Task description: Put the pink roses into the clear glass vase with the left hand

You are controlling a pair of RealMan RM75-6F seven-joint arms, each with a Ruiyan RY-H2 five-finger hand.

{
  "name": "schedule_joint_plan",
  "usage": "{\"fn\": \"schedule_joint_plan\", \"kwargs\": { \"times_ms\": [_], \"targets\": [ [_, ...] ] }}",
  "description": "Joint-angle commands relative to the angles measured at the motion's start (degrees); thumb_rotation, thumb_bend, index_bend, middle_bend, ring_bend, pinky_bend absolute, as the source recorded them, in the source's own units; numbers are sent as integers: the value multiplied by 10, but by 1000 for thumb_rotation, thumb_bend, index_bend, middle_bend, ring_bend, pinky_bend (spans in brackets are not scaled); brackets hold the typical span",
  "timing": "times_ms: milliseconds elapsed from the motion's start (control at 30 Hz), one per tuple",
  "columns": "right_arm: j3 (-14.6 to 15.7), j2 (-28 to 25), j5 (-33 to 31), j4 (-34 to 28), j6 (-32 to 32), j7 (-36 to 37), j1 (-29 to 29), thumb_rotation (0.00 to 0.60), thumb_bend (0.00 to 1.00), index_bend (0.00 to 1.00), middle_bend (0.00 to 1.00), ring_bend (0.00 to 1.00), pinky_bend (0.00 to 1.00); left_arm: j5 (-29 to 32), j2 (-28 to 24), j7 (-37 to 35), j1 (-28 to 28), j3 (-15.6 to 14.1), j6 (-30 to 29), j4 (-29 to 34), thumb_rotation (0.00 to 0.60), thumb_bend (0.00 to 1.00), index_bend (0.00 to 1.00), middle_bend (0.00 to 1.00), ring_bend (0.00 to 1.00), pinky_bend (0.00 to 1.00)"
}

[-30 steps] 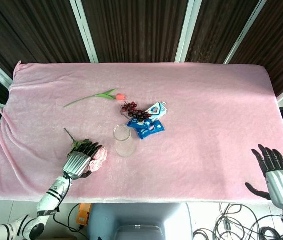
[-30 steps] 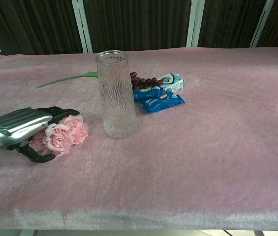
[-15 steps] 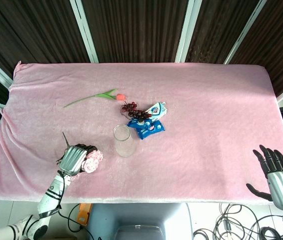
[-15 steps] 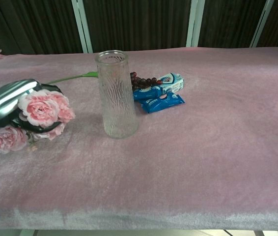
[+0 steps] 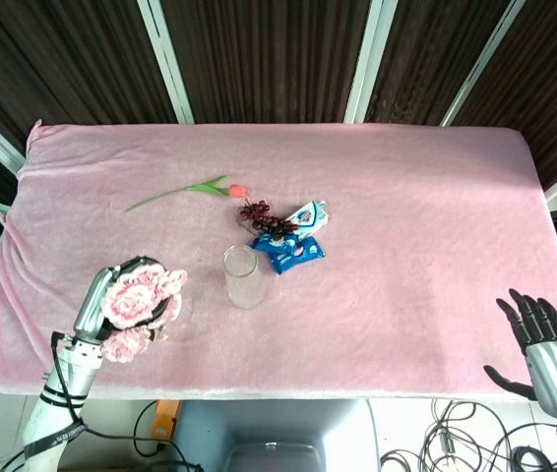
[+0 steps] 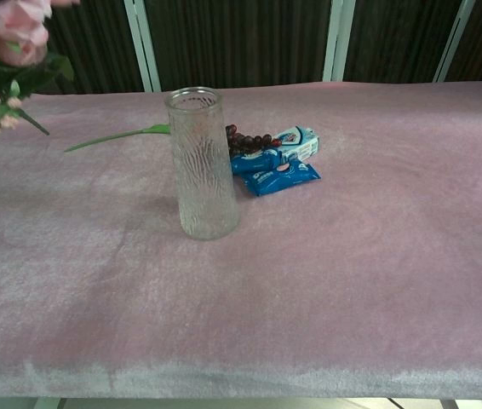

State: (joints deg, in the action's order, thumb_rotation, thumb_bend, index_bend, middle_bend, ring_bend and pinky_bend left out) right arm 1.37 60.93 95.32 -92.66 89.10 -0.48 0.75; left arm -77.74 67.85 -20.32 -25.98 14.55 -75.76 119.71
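My left hand [image 5: 96, 307] grips the ruffled pink roses [image 5: 139, 298], lifted off the velvety pink table [image 5: 416, 226], left of the ribbed, tapered glass vase [image 6: 201, 164] standing upright. Right hand [image 5: 544, 339] is spread, holding nothing, at the table's near right edge.

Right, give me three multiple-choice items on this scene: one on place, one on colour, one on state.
1. Where are the pink roses?
A. in the vase
B. in the left hand, raised off the cloth
C. beside the snack packets

2. What colour are the snack packets?
A. blue and white
B. yellow
C. black

3. The clear glass vase is:
A. tipped over
B. upright and empty
C. holding the tulip

B: the chest view shows the blooms at the top corner.
A: both packets show blue.
B: nothing shows through the glass.
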Motion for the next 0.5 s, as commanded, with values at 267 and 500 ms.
{"fn": "schedule_joint_plan", "kwargs": {
  "times_ms": [267, 500],
  "targets": [
    [1, -2, -2, 2, -5, 5, 1, 600, 285, 0, 0, 0, 0, 428, -185, -173, -155, 239, 183, 153, 600, 453, 838, 817, 642, 797],
    [2, -7, -4, 3, -12, 13, 4, 600, 286, 0, 0, 0, 0, 615, -177, -116, -280, 279, 162, 135, 600, 448, 840, 822, 641, 798]
  ]
}}
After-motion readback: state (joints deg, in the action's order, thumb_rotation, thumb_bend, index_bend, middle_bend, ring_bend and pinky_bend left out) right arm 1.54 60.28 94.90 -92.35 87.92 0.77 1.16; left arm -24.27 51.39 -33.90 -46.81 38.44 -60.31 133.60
